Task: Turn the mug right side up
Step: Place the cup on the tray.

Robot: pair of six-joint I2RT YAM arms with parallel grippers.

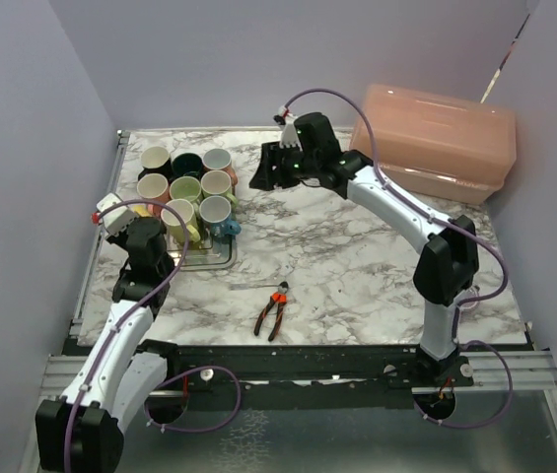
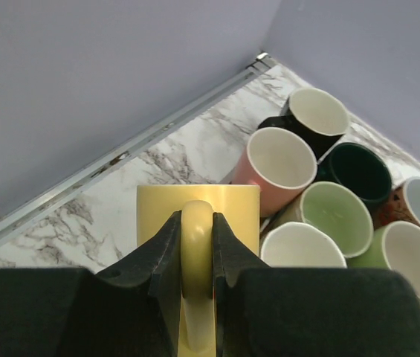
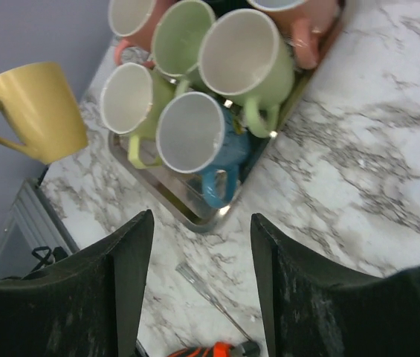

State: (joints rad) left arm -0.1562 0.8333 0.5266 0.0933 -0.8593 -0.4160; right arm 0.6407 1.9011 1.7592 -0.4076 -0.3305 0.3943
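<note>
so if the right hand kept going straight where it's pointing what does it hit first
Probably the blue mug at the corner of the metal tray: it lies straight ahead of the open right hand in its wrist view. Depth is unclear, so the tray rim could come first.

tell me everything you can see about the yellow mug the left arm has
The yellow mug is plain, glossy and ceramic-looking, with tapered walls and a loop handle in the same yellow. The left gripper's fingers are shut on that handle; nothing else seems to touch it. It is held above the table, beside the tray of upright mugs and apart from them. From above, its pale mouth seems to face up; the wrist views show only its outer wall.
</note>
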